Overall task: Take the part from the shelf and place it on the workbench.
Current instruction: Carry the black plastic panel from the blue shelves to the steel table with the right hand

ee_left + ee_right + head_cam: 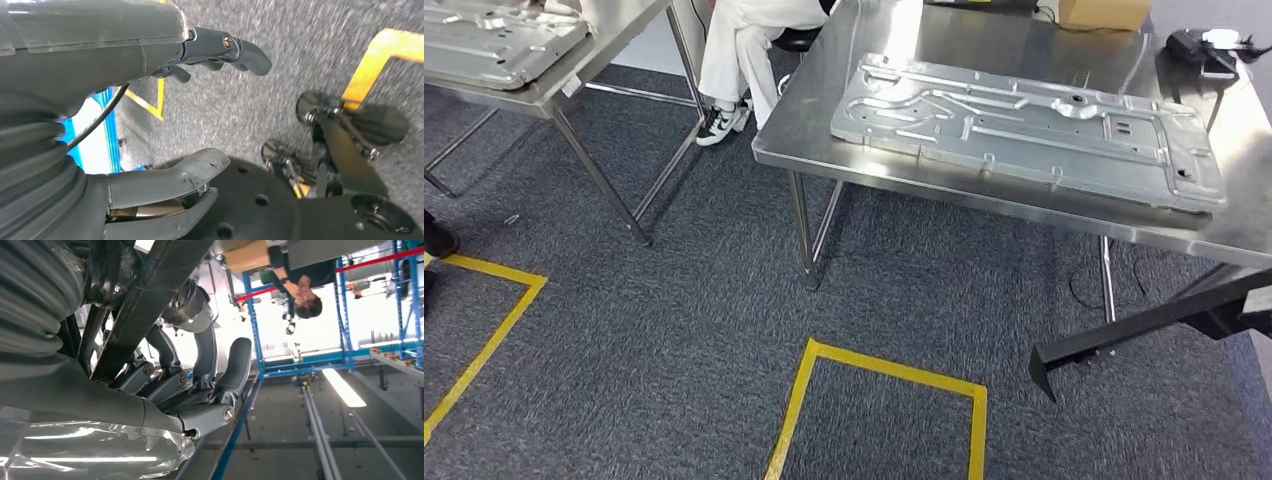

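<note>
The right hand (pixel 200 385) held the black part (pixel 1144 322) in closed fingers (pixel 235 365), higher than the bench (pixel 824 100) front edge, long axis roughly along it; left hand (pixel 125 60) hung with fingers apart.

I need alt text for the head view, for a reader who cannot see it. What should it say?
A large stamped metal panel lies flat on a steel workbench. A black bar enters from the right, above grey carpet marked with yellow tape. A seated person and a second table are behind.
</note>
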Motion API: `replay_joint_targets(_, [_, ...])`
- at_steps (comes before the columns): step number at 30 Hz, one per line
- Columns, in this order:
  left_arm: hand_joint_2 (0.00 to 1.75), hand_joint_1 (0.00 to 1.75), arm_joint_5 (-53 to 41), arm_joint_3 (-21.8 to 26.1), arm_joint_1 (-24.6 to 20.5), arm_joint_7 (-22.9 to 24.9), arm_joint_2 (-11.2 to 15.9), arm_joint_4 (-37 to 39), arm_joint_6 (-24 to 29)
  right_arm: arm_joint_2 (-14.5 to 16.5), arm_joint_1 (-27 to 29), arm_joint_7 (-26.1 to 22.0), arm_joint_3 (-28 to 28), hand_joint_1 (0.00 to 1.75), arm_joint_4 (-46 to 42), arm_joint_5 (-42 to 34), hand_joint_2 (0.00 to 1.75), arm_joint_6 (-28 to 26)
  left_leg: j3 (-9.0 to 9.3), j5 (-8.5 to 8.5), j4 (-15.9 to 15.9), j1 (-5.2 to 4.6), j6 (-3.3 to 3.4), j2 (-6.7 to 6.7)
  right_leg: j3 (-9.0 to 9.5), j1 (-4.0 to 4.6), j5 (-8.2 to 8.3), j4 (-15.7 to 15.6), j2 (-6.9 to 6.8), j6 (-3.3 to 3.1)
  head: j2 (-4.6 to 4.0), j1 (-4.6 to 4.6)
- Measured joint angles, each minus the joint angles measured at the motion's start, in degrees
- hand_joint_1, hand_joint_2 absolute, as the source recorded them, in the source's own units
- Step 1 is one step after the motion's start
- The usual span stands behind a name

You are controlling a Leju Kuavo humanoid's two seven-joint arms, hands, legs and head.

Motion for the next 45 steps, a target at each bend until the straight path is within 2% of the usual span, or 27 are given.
replay_joint_targets(2, [1.75,0.00,0.0,0.0,0.0,0.0,0.0,0.0,0.0,0.0,-0.7,-0.1,0.1,1.75,0.2,0.1,1.75,0.2,1.96,-0.39,-1.2,0.15,0.68,-0.11,-2.20,-0.05,-0.07,4.2,0.01,0.14,0.00,0.06])
replay_joint_targets(5, [1.75,0.00,-0.1,0.0,0.0,0.0,-0.1,0.0,0.0,0.0,-1.5,-0.1,0.7,1.75,0.7,0.4,1.75,0.6,3.89,-1.74,-1.7,0.09,1.28,-0.29,-9.24,0.27,-3.78,12.6,0.04,0.09,0.01,0.09])
replay_joint_targets(6, [1.75,0.00,-0.1,0.0,0.0,0.0,-0.1,0.0,0.0,0.0,-1.5,-0.1,1.0,1.75,0.9,0.6,1.75,0.6,4.62,-2.35,-1.7,0.06,1.31,-0.41,-10.98,0.31,-4.63,13.5,0.04,0.12,0.01,0.09])
replay_joint_targets(7, [1.75,0.00,-0.1,0.0,0.0,0.0,-0.1,0.0,0.0,0.0,-1.6,-0.1,1.3,1.75,1.1,0.7,1.75,0.7,5.47,-3.00,-1.7,0.03,1.28,-0.52,-11.91,0.31,-4.40,12.7,0.03,0.15,0.01,0.10])
replay_joint_targets(8, [1.75,0.00,-0.1,0.0,0.1,0.0,-0.1,0.0,0.0,0.0,-1.8,-0.1,1.6,1.75,1.3,0.8,1.75,0.7,6.41,-3.71,-1.6,0.01,1.19,-0.61,-12.09,0.31,-2.74,10.5,0.02,0.13,0.01,0.10])
replay_joint_targets(10, [1.75,0.00,-0.1,0.0,0.1,0.0,-0.1,0.0,0.0,0.0,-2.2,0.0,2.0,1.75,1.7,1.0,1.75,0.7,8.12,-5.28,-1.4,-0.03,0.78,-0.67,-11.42,0.39,3.37,4.3,-0.06,-0.11,0.01,0.10])
replay_joint_targets(11, [1.75,0.00,-0.1,0.0,0.1,0.0,-0.1,0.0,0.0,0.0,-2.5,0.0,2.1,1.75,1.9,1.0,1.75,0.8,8.66,-6.05,-1.3,-0.09,0.46,-0.70,-11.07,0.56,5.63,2.1,-0.11,-0.37,0.01,0.14])
replay_joint_targets(12, [1.75,0.00,-0.1,0.0,0.0,0.0,-0.1,0.0,-0.1,0.0,-2.5,0.1,2.3,1.75,2.0,1.0,1.75,0.8,9.09,-6.72,-1.2,-0.15,0.10,-0.71,-10.83,0.75,6.99,1.1,-0.08,-0.71,0.01,0.21])
replay_joint_targets(15, [1.75,0.00,-0.2,0.0,-0.2,-0.1,-0.1,0.0,-0.1,0.0,-2.9,0.2,2.6,1.75,2.2,1.1,1.75,0.8,9.56,-7.08,0.1,-0.26,-0.84,-0.67,-9.74,0.69,6.62,0.7,0.19,-1.91,0.01,0.36])
replay_joint_targets(17, [1.75,0.00,-0.2,0.0,-0.4,-0.1,-0.1,0.0,-0.1,0.0,-3.1,0.2,2.7,1.75,2.2,1.1,1.75,0.8,7.39,-7.14,4.6,-0.11,-1.52,-0.51,-8.51,0.42,5.95,0.4,0.21,-2.59,0.01,0.31])
replay_joint_targets(18, [1.75,0.00,-0.2,0.0,-0.5,-0.1,-0.1,0.0,-0.1,0.0,-3.2,0.2,2.7,1.75,2.2,1.1,1.75,0.8,5.25,-7.87,7.9,0.10,-1.90,-0.41,-7.95,0.41,5.59,0.2,0.16,-2.83,0.01,0.28])
replay_joint_targets(20, [1.75,0.00,-0.2,0.0,-0.5,-0.1,-0.1,0.0,-0.1,0.0,-3.2,0.2,2.8,1.75,2.3,1.1,1.75,0.8,0.18,-10.84,14.0,0.47,-2.46,-0.29,-7.04,0.37,4.73,0.0,0.11,-2.98,0.01,0.26])
replay_joint_targets(21, [1.75,0.00,-0.3,0.0,-0.5,0.0,-0.1,0.0,-0.2,0.0,-3.2,0.2,2.9,1.75,2.4,1.1,1.75,0.8,-1.73,-12.03,15.4,0.60,-2.55,-0.24,-6.47,0.36,4.23,0.0,0.12,-2.95,0.01,0.26])
replay_joint_targets(22, [1.75,0.00,-0.4,0.0,-0.4,0.0,-0.1,0.0,-0.2,0.0,-3.2,0.3,2.9,1.75,2.5,1.2,1.75,0.8,-2.87,-12.21,15.1,0.69,-2.55,-0.21,-5.78,0.35,3.66,0.0,0.12,-2.88,0.01,0.26])
replay_joint_targets(23, [1.75,0.00,-0.5,0.0,-0.2,0.0,0.0,0.0,-0.3,0.0,-3.2,0.3,2.9,1.75,2.6,1.2,1.75,0.8,-3.21,-11.00,13.2,0.73,-2.47,-0.19,-4.98,0.35,3.08,0.0,0.13,-2.77,0.01,0.25])
replay_joint_targets(25, [1.75,0.00,-0.6,0.0,0.0,0.0,0.0,0.0,-0.4,0.0,-3.3,0.3,3.0,1.75,2.8,1.3,1.75,0.8,-2.35,-4.88,6.5,0.55,-1.84,-0.19,-3.51,0.36,1.98,-0.1,0.12,-2.48,0.01,0.26])
replay_joint_targets(27, [1.75,0.00,-0.7,0.0,0.1,0.0,0.2,0.0,-0.4,0.0,-3.5,0.3,3.2,1.75,3.2,1.5,1.75,0.9,-1.53,-1.45,2.1,0.09,-0.94,-0.33,-2.52,0.44,0.99,-0.4,0.30,-1.80,0.01,0.27])
replay_joint_targets(29, [1.75,0.00,-0.8,0.0,0.1,0.0,0.4,0.0,-0.4,0.0,-3.7,0.4,3.6,1.75,3.6,1.7,1.75,1.0,-0.63,-1.51,0.8,-0.12,-0.19,-0.53,-1.68,0.54,1.14,-0.1,0.49,-0.92,0.00,0.29])
replay_joint_targets(31, [1.75,0.00,-0.9,0.0,0.2,0.1,0.4,0.0,-0.5,-0.1,-4.0,0.5,3.8,1.75,4.0,1.8,1.75,1.0,1.16,-0.61,-0.5,0.03,0.54,-0.52,-1.21,0.48,1.34,1.3,0.36,-0.49,0.00,0.34])
replay_joint_targets(32, [1.75,0.00,-0.9,0.0,0.2,0.1,0.4,0.0,-0.5,-0.1,-4.2,0.5,3.8,1.75,4.2,1.8,1.75,1.0,1.91,-0.44,-0.8,0.06,0.86,-0.46,-1.79,0.46,0.77,2.9,0.28,-0.43,-0.01,0.34])
replay_joint_targets(33, [1.75,0.00,-0.9,0.0,0.1,0.1,0.4,0.0,-0.5,-0.2,-4.4,0.6,3.9,1.75,4.4,1.8,1.75,1.0,2.43,-0.44,-0.9,0.09,1.09,-0.41,-3.22,0.49,-0.36,5.4,0.20,-0.38,-0.01,0.37])
replay_joint_targets(35, [1.75,0.00,-0.9,0.0,-0.1,0.0,0.4,0.0,-0.5,-0.2,-4.5,0.6,4.0,1.75,4.8,1.8,1.75,1.0,2.86,-1.01,-0.9,-0.05,1.31,-0.40,-7.78,0.67,-3.51,11.8,0.19,-0.28,0.00,0.38])
replay_joint_targets(37, [1.75,0.00,-0.9,0.0,0.0,0.0,0.4,0.0,-0.5,-0.2,-4.5,0.6,4.2,1.75,5.1,1.9,1.75,1.0,3.56,-1.82,-0.8,-0.22,1.34,-0.43,-11.06,0.77,-4.99,14.3,0.18,-0.30,0.01,0.38])
replay_joint_targets(38, [1.75,0.00,-0.9,0.0,0.0,0.0,0.4,0.0,-0.5,-0.2,-4.5,0.6,4.2,1.75,5.3,1.9,1.75,1.0,4.14,-2.29,-0.8,-0.28,1.29,-0.46,-11.34,0.79,-3.84,12.8,0.18,-0.37,0.01,0.38])
replay_joint_targets(40, [1.75,0.00,-0.9,0.0,0.2,0.0,0.4,0.0,-0.6,-0.2,-4.5,0.7,4.3,1.75,5.6,1.9,1.75,1.0,5.34,-3.37,-0.7,-0.32,1.05,-0.48,-10.21,0.90,1.76,6.2,0.12,-0.79,0.01,0.40])
replay_joint_targets(42, [1.75,0.00,-1.0,0.0,0.1,0.0,0.4,0.0,-0.6,-0.2,-4.5,0.8,4.5,1.75,6.0,2.0,1.75,1.1,5.96,-4.34,-0.6,-0.43,0.53,-0.60,-9.33,1.31,5.42,1.3,0.00,-1.40,0.00,0.43])
replay_joint_targets(45, [1.75,0.00,-1.0,0.0,0.0,0.1,0.4,0.0,-0.6,-0.3,-4.4,0.9,4.7,1.75,6.6,2.0,1.75,1.2,6.54,-5.08,0.0,-0.56,-0.42,-0.64,-8.66,1.42,5.48,0.3,0.13,-2.46,-0.01,0.45])
